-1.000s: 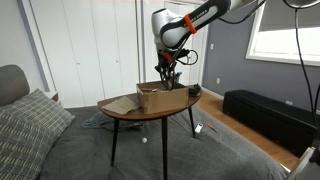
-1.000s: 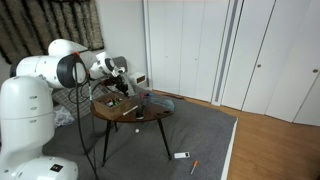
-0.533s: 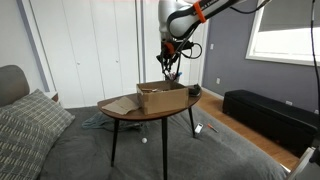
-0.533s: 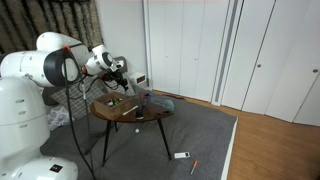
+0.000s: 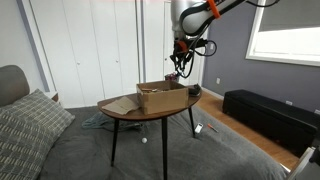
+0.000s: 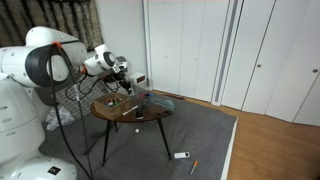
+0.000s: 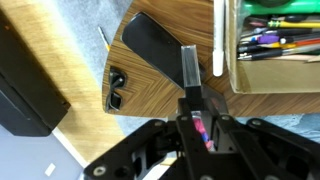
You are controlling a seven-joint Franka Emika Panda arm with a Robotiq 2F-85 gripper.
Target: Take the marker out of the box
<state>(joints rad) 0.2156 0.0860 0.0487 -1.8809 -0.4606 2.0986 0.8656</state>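
Gripping is how I read the hand (image 7: 205, 125): in the wrist view its fingers are shut on a slim grey-and-black marker (image 7: 190, 68). The marker's barrel sticks out towards 12 o'clock, and a pink-and-blue patch shows between the pads. In an exterior view the hand (image 5: 178, 70) hangs high above the small shallow brown cardboard box (image 5: 160, 97), with open air between them. So the marker is in my grasp and lifted out, not lying in the box.

From the wrist camera the box (image 7: 280, 77) sits at about 1 o'clock of the hand, with a jumble of coloured pens (image 7: 275, 40) inside it. A thin white pen (image 7: 221, 40) lies just beside its near wall. At 11 o'clock a flat black oval object (image 7: 150, 45) rests on the round wooden worktop (image 7: 90, 50), and a small black item (image 7: 117, 88) lies at 10 o'clock near the rim. I cannot tell what either of them is.

I judge the lift done and the carry-away in hand. The next move calls for swinging sideways, away from the box and towards the bare wood between 10 and 11 o'clock. Then I would lower gently until the marker is close to the worktop and release it there. I would keep the barrel clear of the black oval and the rim, since a round marker could roll off.
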